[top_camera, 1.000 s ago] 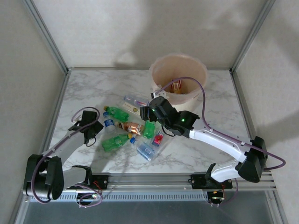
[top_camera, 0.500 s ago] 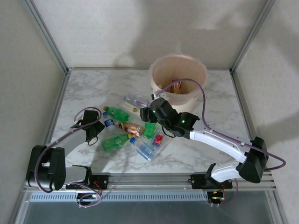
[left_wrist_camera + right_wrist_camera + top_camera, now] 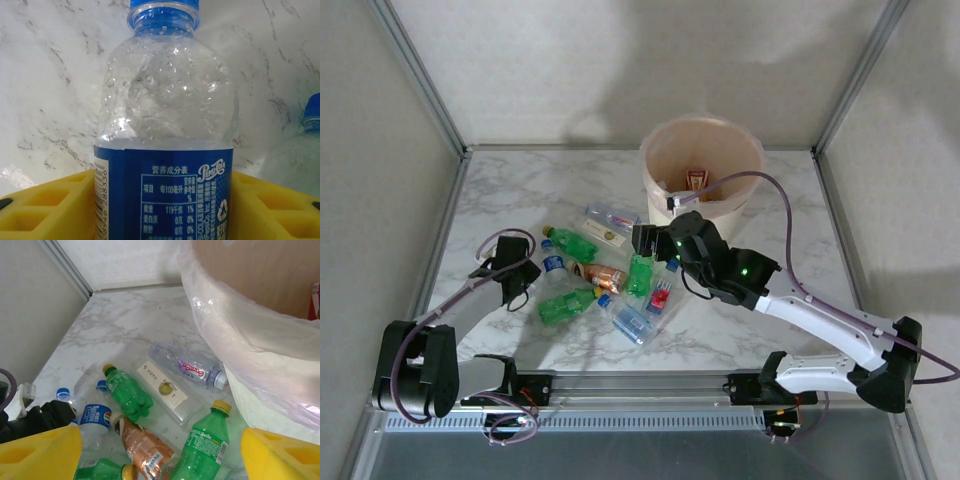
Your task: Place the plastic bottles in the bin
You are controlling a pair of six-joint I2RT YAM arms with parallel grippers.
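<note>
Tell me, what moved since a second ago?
The left tool closed on the clear blue-capped bottle and now grips it on the table. The right arm swung its elbow out to the right. The right tool, open and empty, stayed beside the bin. The other bottles lie where they were.

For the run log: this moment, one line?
left gripper: shut on Pepsi bottle | right gripper: open over Sprite bottle | bin: upright

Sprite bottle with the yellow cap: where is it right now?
Right wrist view, low centre: the Sprite bottle lies near the base of the bin, cap toward it, the copper-labelled bottle at its left.
</note>
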